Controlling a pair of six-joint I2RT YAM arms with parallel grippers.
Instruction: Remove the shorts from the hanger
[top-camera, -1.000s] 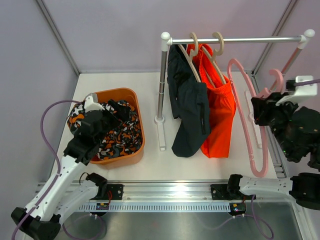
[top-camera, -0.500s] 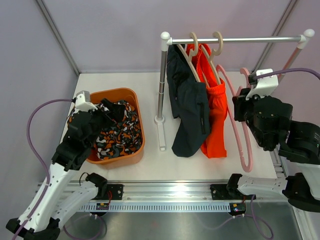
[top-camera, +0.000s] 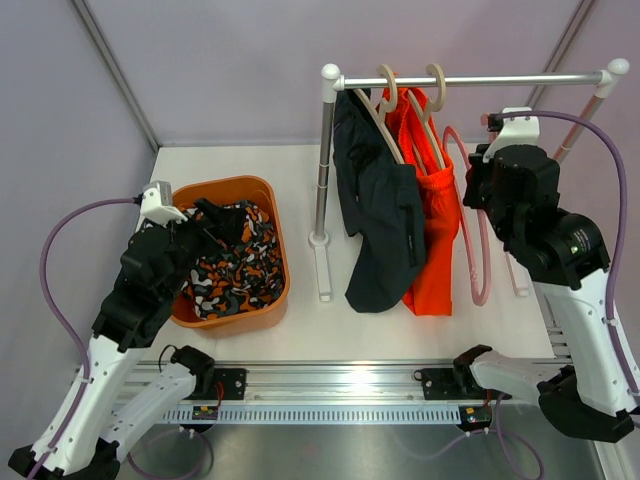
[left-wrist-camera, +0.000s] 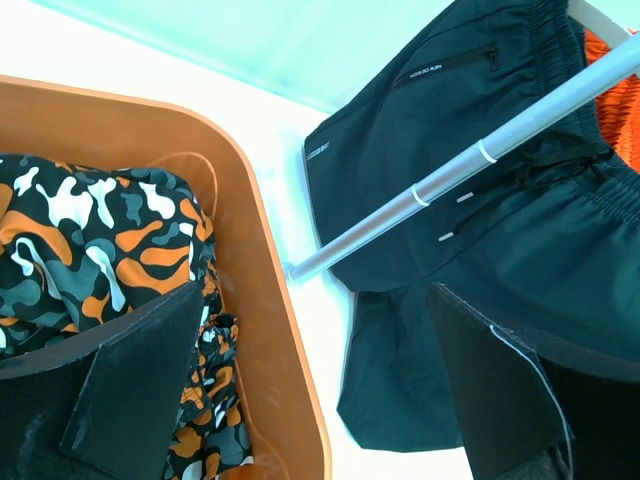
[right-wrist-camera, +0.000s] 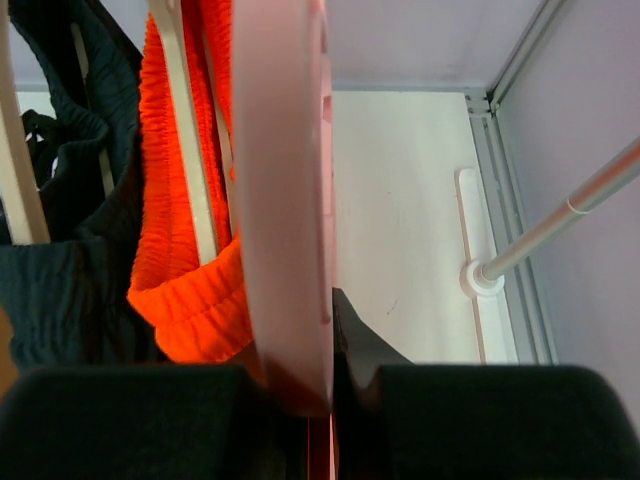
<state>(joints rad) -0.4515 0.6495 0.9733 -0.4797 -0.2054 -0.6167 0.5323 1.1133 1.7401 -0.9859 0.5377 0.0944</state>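
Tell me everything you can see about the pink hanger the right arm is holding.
The pink hanger looks like smooth, glossy plastic, a thick curved band with no clothing on it. The right gripper is shut on it near its top, so it hangs edge-on just right of the orange shorts.

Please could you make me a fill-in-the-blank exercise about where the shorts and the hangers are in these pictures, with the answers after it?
1. The camouflage shorts lie inside the orange ____.
2. The number of shorts hanging from the rail is ____.
3. The right gripper is shut on an empty hanger whose colour is ____.
Answers: basket; two; pink.
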